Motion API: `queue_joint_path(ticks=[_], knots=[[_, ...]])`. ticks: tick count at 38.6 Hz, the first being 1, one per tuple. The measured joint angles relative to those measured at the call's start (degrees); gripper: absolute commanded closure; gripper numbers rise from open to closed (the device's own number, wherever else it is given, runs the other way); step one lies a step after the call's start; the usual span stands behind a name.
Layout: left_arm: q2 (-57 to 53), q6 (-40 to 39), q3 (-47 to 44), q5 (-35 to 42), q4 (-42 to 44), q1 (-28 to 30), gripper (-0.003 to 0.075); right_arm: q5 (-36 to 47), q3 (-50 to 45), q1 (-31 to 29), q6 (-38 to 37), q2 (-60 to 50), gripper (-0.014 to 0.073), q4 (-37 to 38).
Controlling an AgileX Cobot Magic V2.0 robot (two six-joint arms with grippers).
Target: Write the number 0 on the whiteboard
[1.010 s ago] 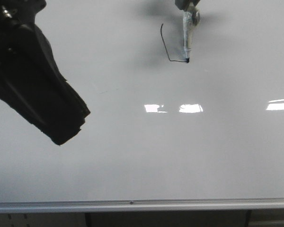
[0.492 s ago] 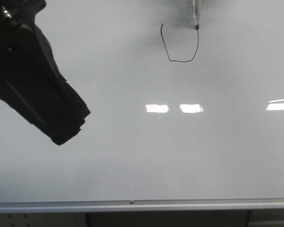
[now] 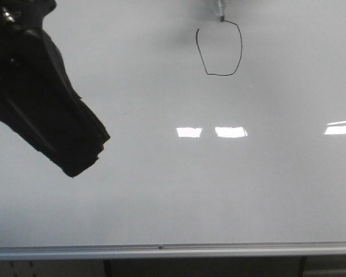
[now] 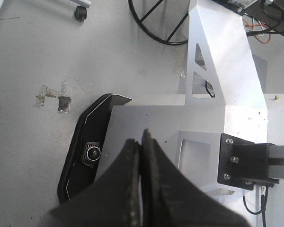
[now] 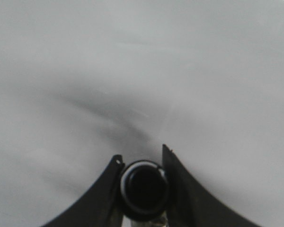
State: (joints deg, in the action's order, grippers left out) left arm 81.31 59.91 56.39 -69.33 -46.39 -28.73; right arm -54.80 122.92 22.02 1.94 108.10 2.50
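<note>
Glossy whiteboard [image 3: 173,190] shows number 0 [image 3: 219,49], marker [image 3: 221,10] cropped.

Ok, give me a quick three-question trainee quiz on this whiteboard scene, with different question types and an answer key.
1. True or false: the number 0 is a fully closed loop.
2. Multiple choice: the right claw is A) open, B) shut on the marker, C) out of view.
3. Fill in: the marker tip touches the whiteboard at the oval's ____ edge.

Key: 1 false, a gap remains at upper left. 2 B. 3 top.
</note>
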Motion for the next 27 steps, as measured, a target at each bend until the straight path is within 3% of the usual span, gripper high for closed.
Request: queue_joint_path(ticks=[19,27], knots=[[0.0,0.0,0.0,0.0,0.0,0.0,0.0740,1.1,0.0,1.9,-0.1,3.4,0.0652,-4.8],[0.0,0.0,0.0,0.0,0.0,0.0,0.0740,-2.4,0.0,2.0,0.6,2.6,0.0654,-9.3]])
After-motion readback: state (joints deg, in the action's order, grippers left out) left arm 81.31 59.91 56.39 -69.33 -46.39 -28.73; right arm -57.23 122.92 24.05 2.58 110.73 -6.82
